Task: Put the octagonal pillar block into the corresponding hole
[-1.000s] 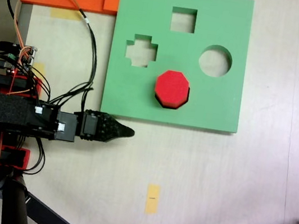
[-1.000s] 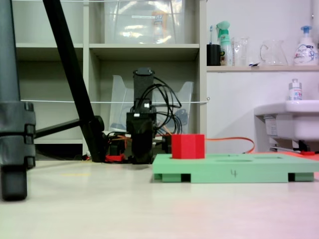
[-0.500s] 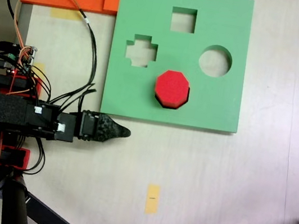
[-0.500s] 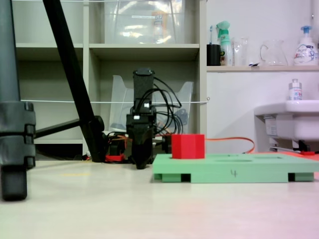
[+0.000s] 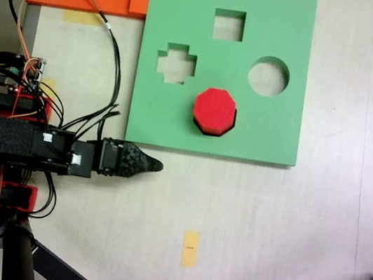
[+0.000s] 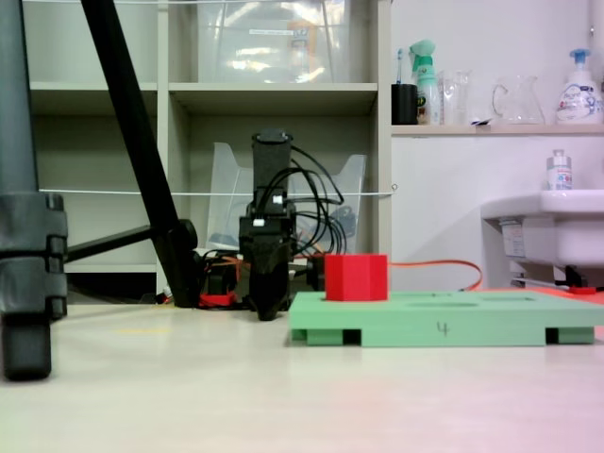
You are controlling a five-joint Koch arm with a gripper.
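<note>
Nearest the arm's base, the gripper (image 5: 156,166) lay low over the table (image 5: 265,223), just off the lower left corner of the green board (image 5: 272,136) as the view from above showed it, its jaws tapering to a single dark tip, so whether they were pressed together or parted could not be told. From that tip the octagonal pillar block (image 5: 214,110) lay up and to the right, across the board's near edge, apart from the fingers. It sat in the corresponding hole (image 5: 205,132) but stood proud of the board in the low side view (image 6: 356,276); judged from this, the block looked placed, with any further move being a press straight down.
</note>
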